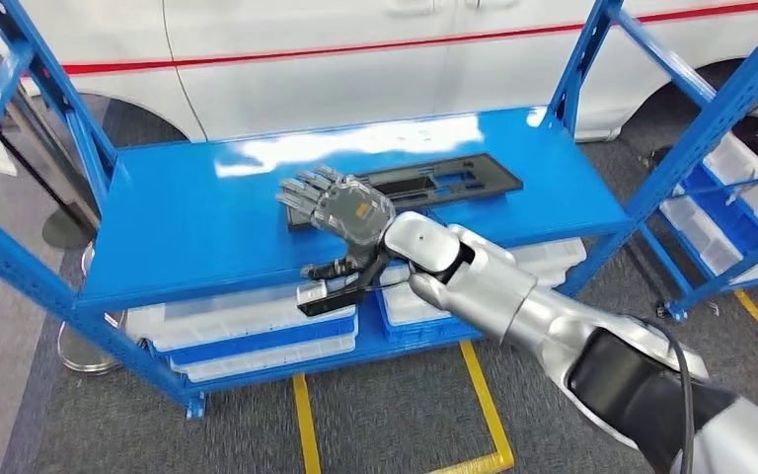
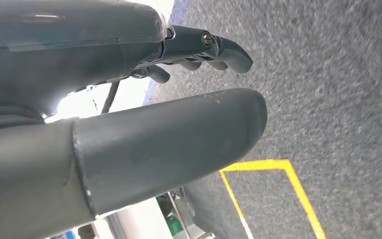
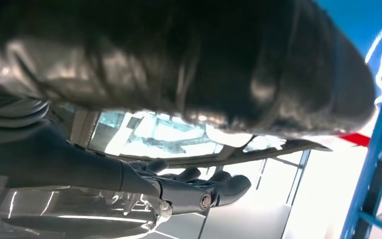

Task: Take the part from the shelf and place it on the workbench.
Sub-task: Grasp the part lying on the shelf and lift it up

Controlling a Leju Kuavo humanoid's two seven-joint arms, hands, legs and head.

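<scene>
reaching over the blue shelf [image 1: 197,212], the right hand [image 1: 341,207] hovers above the near-left end of the black part [image 1: 424,183], fingers spread and holding nothing. the part lies flat on the shelf's top board, towards the back and right of centre, its long side running along the board. white trays [image 1: 247,331] sit on the lower level beneath. a white car body [image 1: 355,49] with a red stripe stands behind the shelf. the left hand [image 2: 129,99] hangs over grey carpet [image 2: 338,89] marked with yellow tape [image 2: 278,172], fingers apart and nothing held.
</scene>
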